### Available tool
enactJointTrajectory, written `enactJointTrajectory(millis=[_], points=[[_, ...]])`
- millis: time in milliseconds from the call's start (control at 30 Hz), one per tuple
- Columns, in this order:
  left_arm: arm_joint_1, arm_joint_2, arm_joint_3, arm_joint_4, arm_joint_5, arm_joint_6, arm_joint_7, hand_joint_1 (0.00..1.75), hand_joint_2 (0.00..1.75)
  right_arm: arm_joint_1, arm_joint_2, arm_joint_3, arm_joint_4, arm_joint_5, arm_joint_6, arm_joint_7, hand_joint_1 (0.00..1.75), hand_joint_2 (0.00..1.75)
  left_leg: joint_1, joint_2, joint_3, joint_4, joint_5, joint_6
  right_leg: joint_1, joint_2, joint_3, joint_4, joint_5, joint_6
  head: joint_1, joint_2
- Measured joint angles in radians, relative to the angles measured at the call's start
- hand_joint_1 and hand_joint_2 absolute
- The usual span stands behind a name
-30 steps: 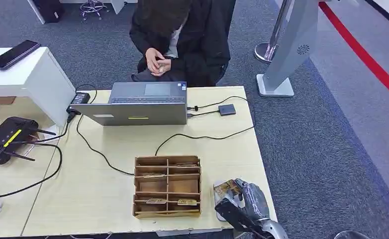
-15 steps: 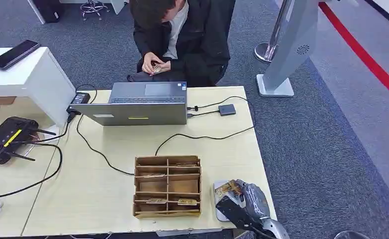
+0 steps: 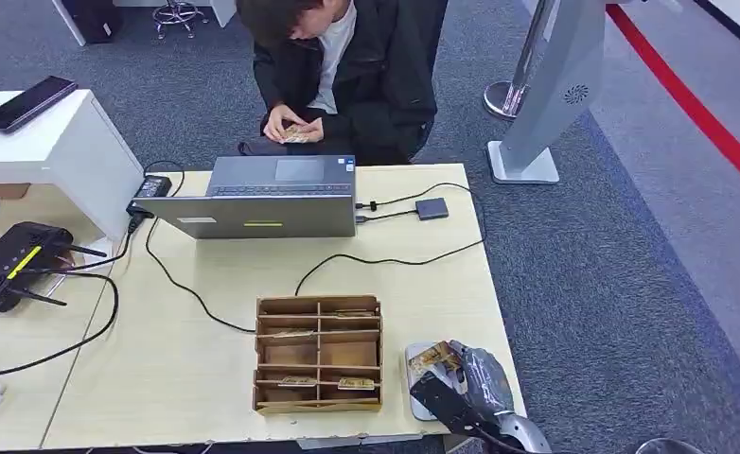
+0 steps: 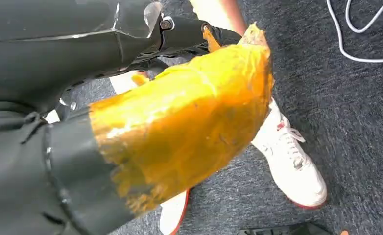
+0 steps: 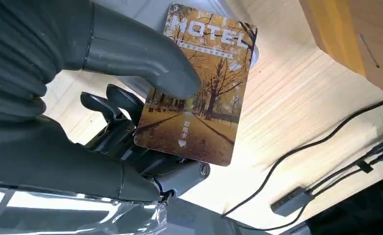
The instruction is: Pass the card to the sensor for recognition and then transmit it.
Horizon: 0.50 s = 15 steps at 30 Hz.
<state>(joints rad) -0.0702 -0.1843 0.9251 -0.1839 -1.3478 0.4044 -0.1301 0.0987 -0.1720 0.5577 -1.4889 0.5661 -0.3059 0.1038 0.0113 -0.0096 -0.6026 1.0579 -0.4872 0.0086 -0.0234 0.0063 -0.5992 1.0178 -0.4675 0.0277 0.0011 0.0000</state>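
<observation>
Pinched flat between thumb and fingers of right hand (image 5: 131, 98) over the white sensor (image 3: 416, 364): card (image 5: 199, 88), judged thin, stiff, light, slick; left hand's (image 4: 131, 127) fingers impossible to tell.

The white sensor (image 3: 417, 376) at the table's near right corner is largely hidden beneath the right hand (image 3: 466, 378) and its card (image 5: 199, 83), while the left hand's (image 4: 179, 122) finger posture is hidden by yellow tape.
</observation>
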Motion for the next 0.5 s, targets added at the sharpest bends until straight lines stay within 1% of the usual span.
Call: enactJointTrajectory(millis=[233, 500], points=[[0.0, -0.001, 0.0, 0.0, 0.0, 0.0, 0.0, 0.0, 0.0, -0.002, -0.002, 0.001, 0.002, 0.0, 0.002, 0.002, 1.75, 1.75, 0.0, 0.0, 0.0, 0.0, 0.0, 0.0, 0.0, 0.0, 0.0, 0.0, 0.0, 0.0, 0.0, 0.0], [0.0, -0.001, 0.0, 0.0, -0.002, 0.0, 0.003, 0.0, 0.0, -0.008, -0.009, 0.011, 0.01, 0.044, 0.013, 0.051, 1.75, 1.75, 0.0, 0.0, 0.0, 0.0, 0.0, 0.0, 0.0, 0.0, 0.0, 0.0, 0.0, 0.0, 0.0, 0.0]])
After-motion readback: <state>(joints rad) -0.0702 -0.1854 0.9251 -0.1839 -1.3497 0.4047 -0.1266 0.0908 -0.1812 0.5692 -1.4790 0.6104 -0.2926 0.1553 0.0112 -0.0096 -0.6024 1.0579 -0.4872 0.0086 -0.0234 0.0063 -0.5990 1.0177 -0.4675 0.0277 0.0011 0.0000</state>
